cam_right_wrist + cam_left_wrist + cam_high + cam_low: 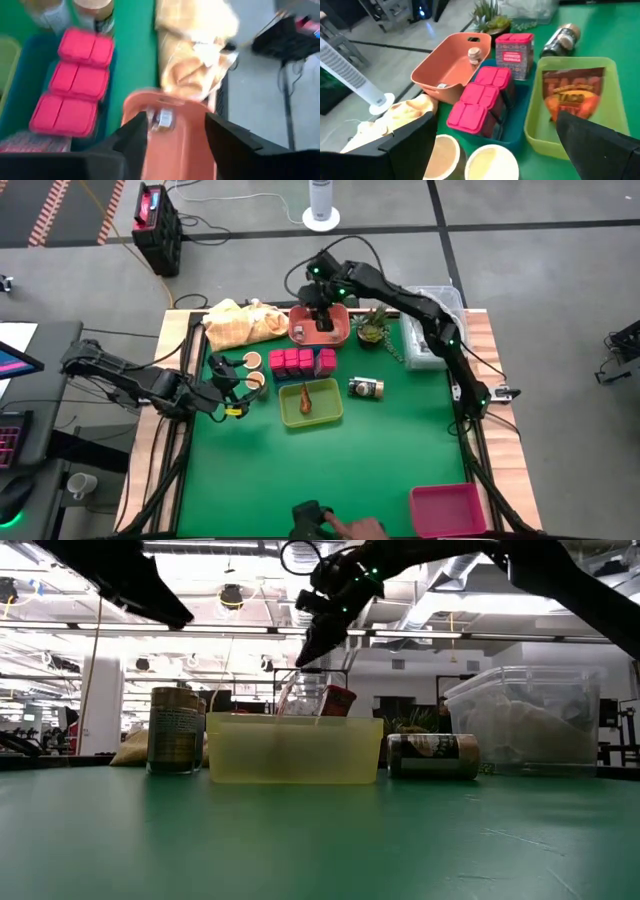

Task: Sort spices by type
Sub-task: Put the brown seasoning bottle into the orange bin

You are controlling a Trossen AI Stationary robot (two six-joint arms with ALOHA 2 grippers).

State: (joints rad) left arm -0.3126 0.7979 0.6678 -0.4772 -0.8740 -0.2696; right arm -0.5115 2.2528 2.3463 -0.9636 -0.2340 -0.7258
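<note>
My right gripper [324,312] hangs open above the salmon tray [305,332] at the table's far side. In the right wrist view its fingers [131,140] stand on either side of a small corked bottle [162,119], which stands on the tray floor untouched. My left gripper [232,388] is open at the table's left, just short of two tan round jars [445,156] standing on the mat. Bright pink blocks [481,99] lie in a teal tray [516,131]. A red tin [514,54] stands at the tray's end. A brown taco packet [572,95] lies in the yellow-green tray [310,415].
A spice jar [366,388] lies on its side right of the yellow-green tray. The yellow cloth [240,322], spiky plant [372,328] and clear plastic box [432,330] line the far edge. A pink bin [448,508] and a person's hand [355,528] are at the near edge.
</note>
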